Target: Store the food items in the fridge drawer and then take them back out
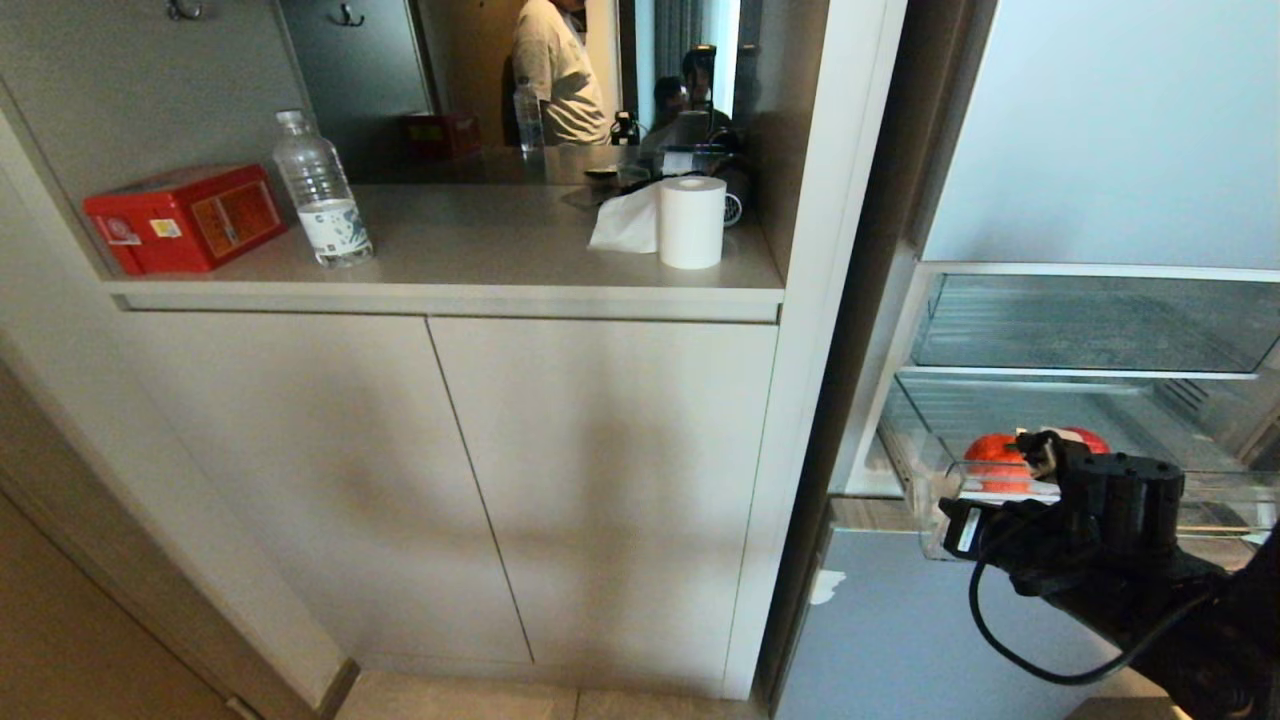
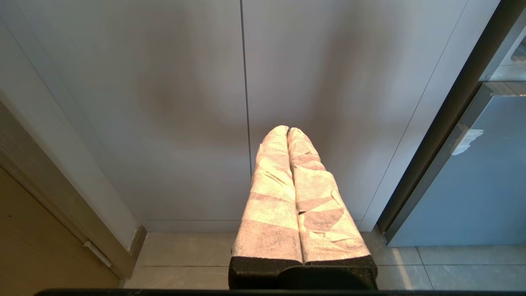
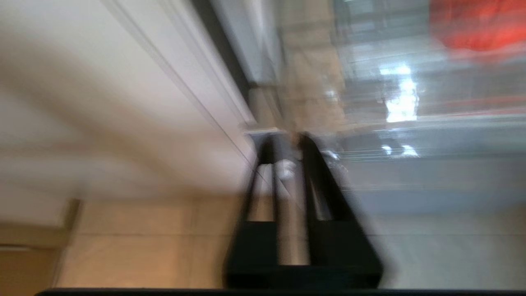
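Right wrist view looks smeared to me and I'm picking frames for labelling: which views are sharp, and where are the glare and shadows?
Right wrist view: motion-blurred throughout, the right gripper streaked, a red fruit only a smudge, white glare on the fridge drawer. Left wrist view: sharp, the left gripper brightly lit, soft shadows on the cabinet doors. Head view: sharp, similar shadows on the cabinet.

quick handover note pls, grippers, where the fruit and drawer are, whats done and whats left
Left gripper: shut, empty, parked facing the cabinet doors.
Right gripper: slightly open, empty, at the front of the fridge drawer.
Fruit: orange fruit and red fruit both sit inside the drawer, which stands pulled out.
Done: fruit is in the drawer.
Left: whether they go in or out next cannot be told.
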### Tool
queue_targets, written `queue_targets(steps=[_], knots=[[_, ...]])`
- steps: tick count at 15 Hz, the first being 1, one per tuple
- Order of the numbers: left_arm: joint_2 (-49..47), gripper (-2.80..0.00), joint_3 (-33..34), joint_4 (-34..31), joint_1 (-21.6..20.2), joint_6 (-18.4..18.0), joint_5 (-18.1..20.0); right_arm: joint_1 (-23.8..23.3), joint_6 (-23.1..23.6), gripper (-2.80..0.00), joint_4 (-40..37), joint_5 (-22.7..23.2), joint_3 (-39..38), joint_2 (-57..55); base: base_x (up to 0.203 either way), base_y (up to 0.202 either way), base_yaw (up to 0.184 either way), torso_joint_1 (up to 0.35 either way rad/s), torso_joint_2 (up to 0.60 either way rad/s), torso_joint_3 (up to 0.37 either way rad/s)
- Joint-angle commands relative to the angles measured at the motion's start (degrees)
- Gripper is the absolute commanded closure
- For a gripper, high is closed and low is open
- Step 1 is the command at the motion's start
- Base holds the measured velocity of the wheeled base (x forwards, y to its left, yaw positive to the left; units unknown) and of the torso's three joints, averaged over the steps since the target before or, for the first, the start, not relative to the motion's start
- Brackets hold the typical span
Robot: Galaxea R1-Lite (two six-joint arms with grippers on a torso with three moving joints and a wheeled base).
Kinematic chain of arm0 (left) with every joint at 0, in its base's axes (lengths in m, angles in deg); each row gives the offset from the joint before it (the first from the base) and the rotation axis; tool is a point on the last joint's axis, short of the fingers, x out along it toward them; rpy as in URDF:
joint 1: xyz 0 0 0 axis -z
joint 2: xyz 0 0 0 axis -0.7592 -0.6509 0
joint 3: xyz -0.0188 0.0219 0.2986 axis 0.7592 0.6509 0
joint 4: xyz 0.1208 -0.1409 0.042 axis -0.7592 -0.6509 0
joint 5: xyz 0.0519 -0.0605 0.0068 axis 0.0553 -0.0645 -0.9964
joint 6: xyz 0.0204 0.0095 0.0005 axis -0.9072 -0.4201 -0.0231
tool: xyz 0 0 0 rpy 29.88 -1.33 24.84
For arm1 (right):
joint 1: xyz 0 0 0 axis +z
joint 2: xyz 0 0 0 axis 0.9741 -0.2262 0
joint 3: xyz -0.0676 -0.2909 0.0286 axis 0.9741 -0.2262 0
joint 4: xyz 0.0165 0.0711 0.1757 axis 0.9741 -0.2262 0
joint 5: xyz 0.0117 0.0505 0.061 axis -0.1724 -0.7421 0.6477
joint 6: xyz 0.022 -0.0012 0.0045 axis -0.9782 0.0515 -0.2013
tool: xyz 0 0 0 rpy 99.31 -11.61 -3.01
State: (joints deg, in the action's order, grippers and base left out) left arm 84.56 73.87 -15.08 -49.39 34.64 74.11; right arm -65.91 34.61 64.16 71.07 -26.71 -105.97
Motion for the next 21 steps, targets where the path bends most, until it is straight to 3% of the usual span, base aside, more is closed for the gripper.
queue_targets(steps=[1,6,8,12,15,17,21], knots=[[-0.1,0.00,0.1,0.0,0.0,0.0,0.0,1.2,-0.3,-2.80,-0.1,-0.4,-3.5,6.0,0.000,0.000,0.000,0.000,0.00,0.000],[-0.1,0.00,0.1,0.0,0.0,0.0,0.0,1.5,-0.1,-2.80,-4.3,-2.0,-9.3,12.5,0.000,0.000,0.000,0.000,0.00,0.000],[-0.1,0.00,0.1,0.0,0.0,0.0,0.0,-0.2,0.2,-2.80,-11.1,-3.2,-8.7,19.9,0.000,0.000,0.000,0.000,0.00,0.000],[-0.1,0.00,0.1,0.0,0.0,0.0,0.0,-7.3,2.0,-2.80,-35.2,-3.7,10.0,23.9,0.000,0.000,0.000,0.000,0.00,0.000],[-0.1,0.00,0.1,0.0,0.0,0.0,0.0,-11.7,5.3,-2.80,-47.9,-3.8,24.8,19.0,0.000,0.000,0.000,0.000,0.00,0.000],[-0.1,0.00,0.1,0.0,0.0,0.0,0.0,-14.6,8.2,-2.80,-53.5,-3.8,31.6,12.4,0.000,0.000,0.000,0.000,0.00,0.000],[-0.1,0.00,0.1,0.0,0.0,0.0,0.0,-18.5,11.0,-2.80,-55.9,-3.5,39.0,1.0,0.000,0.000,0.000,0.000,0.00,0.000]])
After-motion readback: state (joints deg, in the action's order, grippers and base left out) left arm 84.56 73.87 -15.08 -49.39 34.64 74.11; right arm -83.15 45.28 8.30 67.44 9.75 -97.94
